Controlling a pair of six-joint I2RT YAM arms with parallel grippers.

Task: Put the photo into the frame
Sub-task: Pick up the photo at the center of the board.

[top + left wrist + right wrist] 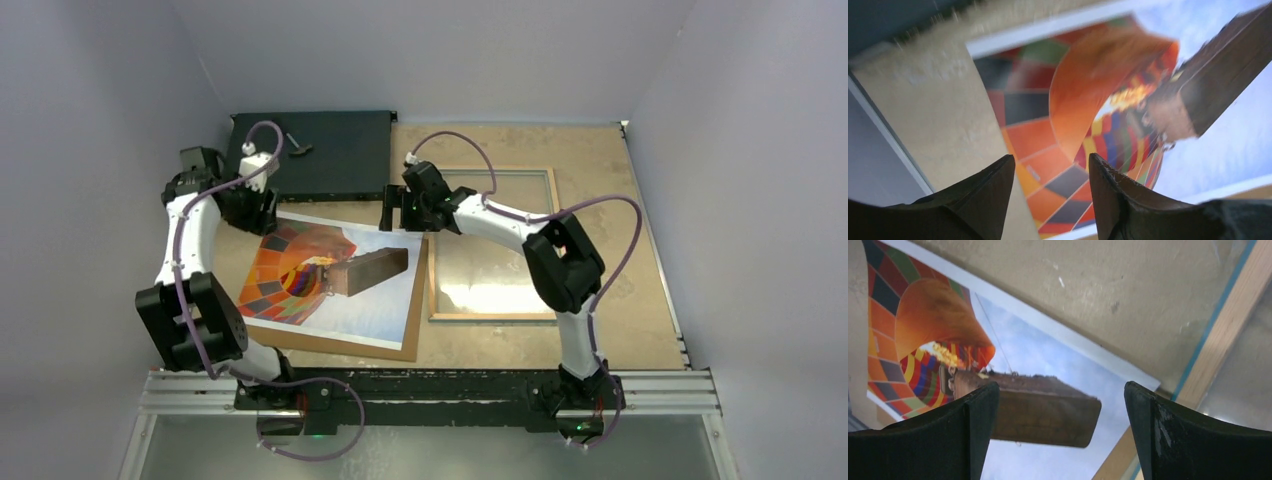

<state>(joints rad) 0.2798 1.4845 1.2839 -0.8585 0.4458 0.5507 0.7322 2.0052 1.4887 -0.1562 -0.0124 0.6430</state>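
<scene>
The photo [330, 285], a hot-air balloon print, lies face up on a brown backing panel [411, 310] at centre-left. The frame [490, 316] lies wood side up to its right, close beside the panel. My left gripper [252, 212] is open and empty above the photo's far left corner. In the left wrist view its fingertips [1050, 170] straddle the photo's [1083, 90] left edge. My right gripper [404, 212] is open and empty above the photo's far right corner. The right wrist view shows the photo [1048, 355] below the gripper [1062, 390] and the frame's wood rim [1230, 332] at right.
A flat black box [320, 155] lies at the back left, just behind the left gripper. Grey walls close in the table on the left, back and right. A metal rail [430, 390] runs along the near edge by the arm bases.
</scene>
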